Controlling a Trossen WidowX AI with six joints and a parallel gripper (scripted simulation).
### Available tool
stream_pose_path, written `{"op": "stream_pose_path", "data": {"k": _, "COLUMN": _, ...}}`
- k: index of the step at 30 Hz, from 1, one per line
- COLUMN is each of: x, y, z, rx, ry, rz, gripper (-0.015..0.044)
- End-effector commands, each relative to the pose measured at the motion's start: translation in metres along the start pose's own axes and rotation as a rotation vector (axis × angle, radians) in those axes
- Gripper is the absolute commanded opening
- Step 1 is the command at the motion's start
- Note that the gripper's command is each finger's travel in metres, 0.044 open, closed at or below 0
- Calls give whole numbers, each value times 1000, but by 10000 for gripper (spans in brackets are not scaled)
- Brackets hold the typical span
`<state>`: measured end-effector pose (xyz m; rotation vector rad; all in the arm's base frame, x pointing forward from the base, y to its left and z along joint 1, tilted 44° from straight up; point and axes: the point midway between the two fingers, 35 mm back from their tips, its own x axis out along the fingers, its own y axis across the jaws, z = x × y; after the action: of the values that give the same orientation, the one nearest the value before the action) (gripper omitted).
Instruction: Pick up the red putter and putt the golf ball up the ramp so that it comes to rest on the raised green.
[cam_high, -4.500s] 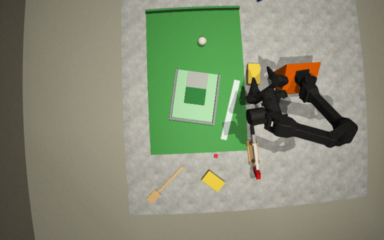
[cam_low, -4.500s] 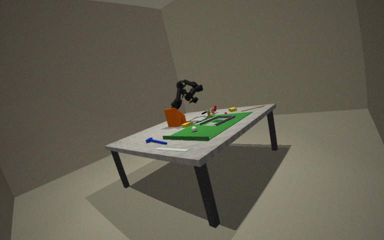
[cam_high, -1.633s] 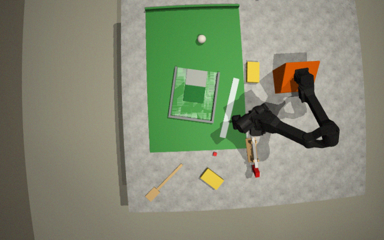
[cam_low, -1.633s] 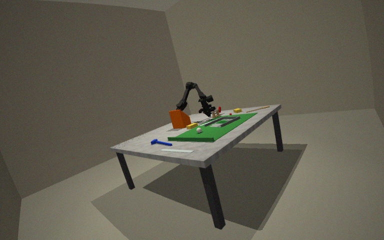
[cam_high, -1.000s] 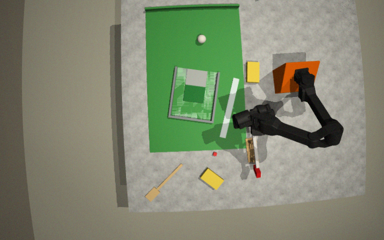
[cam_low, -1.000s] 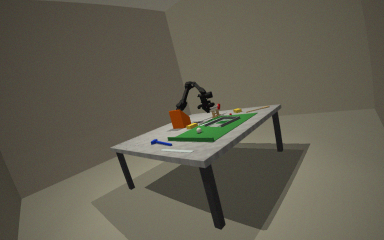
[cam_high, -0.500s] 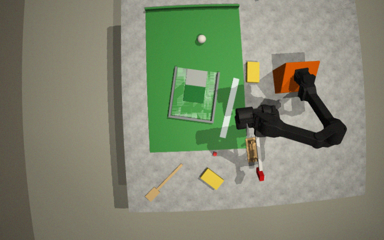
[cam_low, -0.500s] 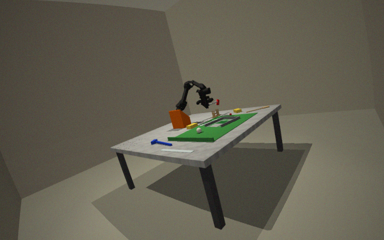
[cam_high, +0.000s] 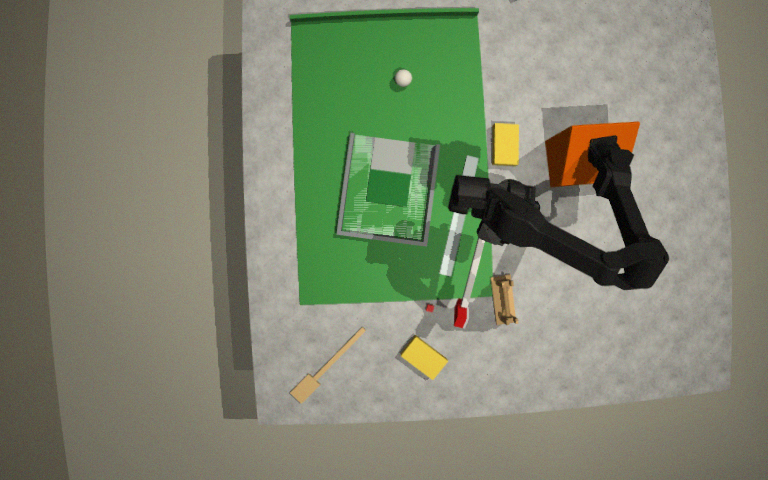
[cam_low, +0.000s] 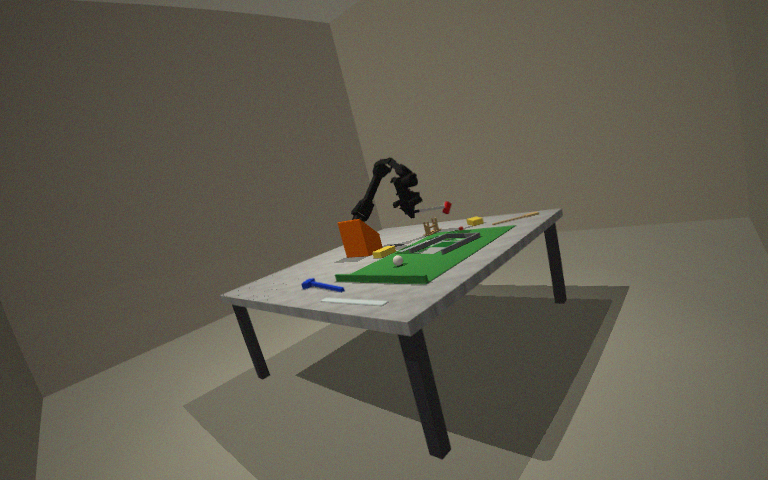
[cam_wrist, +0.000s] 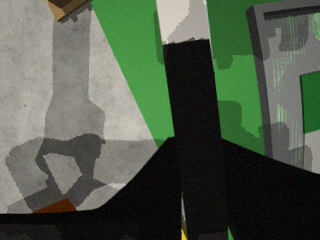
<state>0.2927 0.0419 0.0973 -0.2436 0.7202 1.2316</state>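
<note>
- now the gripper (cam_high: 475, 217) is clamped on the shaft of the red putter (cam_high: 467, 283), holding it off the table (cam_high: 623, 350); in the exterior view the putter (cam_low: 436, 208) juts out roughly level above the table with its red head at the far end.
- from the top, the putter's red head sits at about 6 o'clock from the gripper, over the bare table just past the edge of the green mat (cam_high: 339, 84).
- golf ball (cam_high: 403, 77) rests on the mat at about 12 o'clock from the raised green (cam_high: 388, 187), well apart from the putter.
- white strip (cam_high: 457, 226) lies on the mat just beside the putter shaft, between it and the raised green.
- small wooden stand (cam_high: 503, 298) sits at about 3 o'clock from the putter head, near it.
- in the wrist view the dark grip of the putter (cam_wrist: 194, 160) runs up between the jaws, its pale shaft reaching toward 12 o'clock.
- orange block (cam_high: 572, 155) holds the arm's base at about 2 o'clock from the gripper.
</note>
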Motion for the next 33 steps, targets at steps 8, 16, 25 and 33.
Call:
{"op": "stream_pose_path", "data": {"k": 8, "x": -22, "y": -43, "z": -58, "rx": 287, "ry": 58, "rz": -66, "gripper": 0}}
{"op": "stream_pose_path", "data": {"k": 16, "x": -37, "y": -65, "z": -109, "rx": 505, "ry": 91, "rz": -101, "gripper": 0}}
{"op": "stream_pose_path", "data": {"k": 25, "x": -52, "y": -77, "z": -170, "rx": 749, "ry": 117, "rz": -128, "gripper": 0}}
{"op": "stream_pose_path", "data": {"k": 33, "x": -62, "y": -77, "z": -229, "rx": 947, "ry": 129, "rz": -149, "gripper": 0}}
